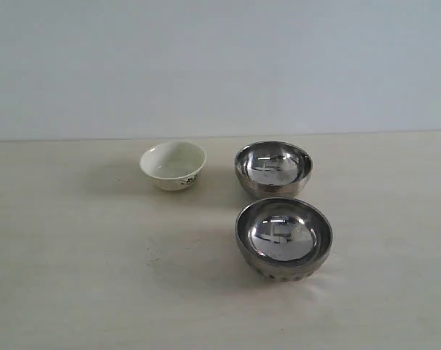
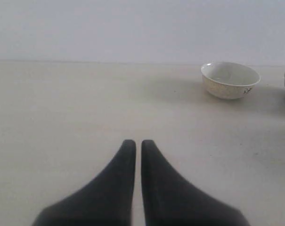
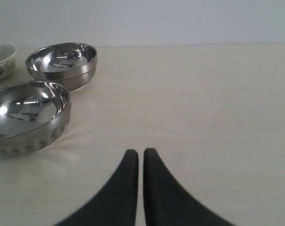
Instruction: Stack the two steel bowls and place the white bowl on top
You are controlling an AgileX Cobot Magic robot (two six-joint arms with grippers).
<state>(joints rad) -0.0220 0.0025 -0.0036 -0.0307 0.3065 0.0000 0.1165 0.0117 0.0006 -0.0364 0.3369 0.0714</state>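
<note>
1. Bowls stand separately on the pale table [image 1: 74, 277], three in all. Each is upright with its opening up, and none sits inside another.
2. The white bowl [image 1: 173, 165] is at the far left of the group. It has a flared rim and a cream inside.
3. A small dark floral mark [image 1: 189, 179] shows on the near outer wall of the white bowl. It reads as a pattern rather than lettering, and its detail is too small to make out.
4. The far steel bowl [image 1: 273, 168] stands to the right of the white bowl, with a clear strip of table between them.
5. The near steel bowl [image 1: 283, 238] sits just nearer than the far steel bowl. Their rims are close, but I cannot tell whether they touch.
6. Both steel bowls are mirror-shiny and show bright streaks of reflected light inside. The near one carries a row of faint dots low on its outer wall.
7. The left claw [image 2: 138, 143] has its two dark fingers drawn together to a thin slit and holds nothing. It is over bare table, well apart from the white bowl.
8. The right claw [image 3: 141, 153] is closed the same way and grips nothing. It is well apart from both steel bowls.
9. A plain pale wall [image 1: 220, 65] rises behind the far edge of the table.
</note>
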